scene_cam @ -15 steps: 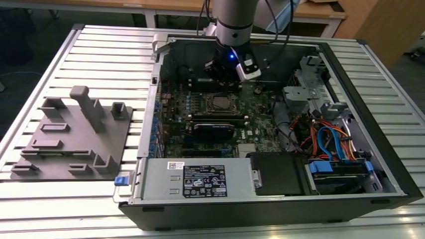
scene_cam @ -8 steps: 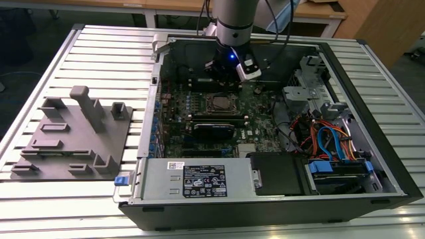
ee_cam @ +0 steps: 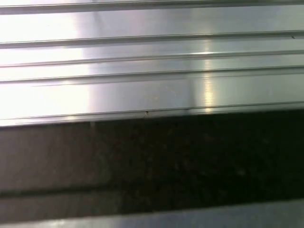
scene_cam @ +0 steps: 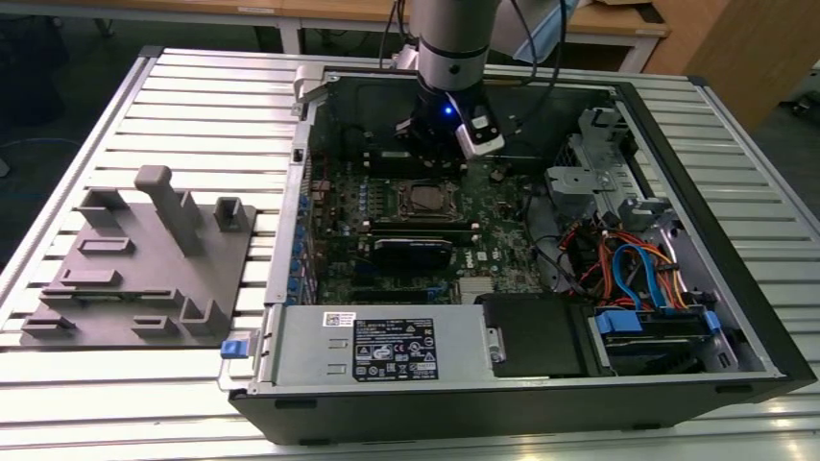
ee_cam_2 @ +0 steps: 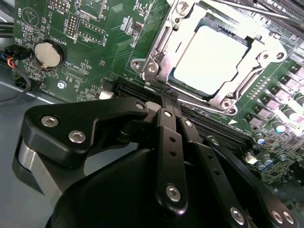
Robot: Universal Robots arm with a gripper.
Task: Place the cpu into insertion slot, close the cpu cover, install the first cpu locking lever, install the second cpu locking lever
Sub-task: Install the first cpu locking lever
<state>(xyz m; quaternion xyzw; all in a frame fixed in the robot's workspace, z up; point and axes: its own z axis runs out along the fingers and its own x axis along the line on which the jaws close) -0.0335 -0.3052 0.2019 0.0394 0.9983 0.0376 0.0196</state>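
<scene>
You see an open computer case (scene_cam: 539, 384) filling the centre and right of the exterior view on a slatted metal table (scene_cam: 205, 96). Inside, the green motherboard (scene_cam: 494, 226) lies flat. The arm's gripper (ee_cam_2: 166, 97), fingers closed on nothing, hangs just beside the socket (ee_cam_2: 164, 54), upper right in the second wrist view. The chip (ee_cam_2: 209, 59) sits in it, under the metal cover (ee_cam_2: 247, 71).

No legible text anywhere: print on the power supply's black label (scene_cam: 392, 351) and motherboard (ee_cam_2: 99, 42) silkscreen too small to read.
</scene>
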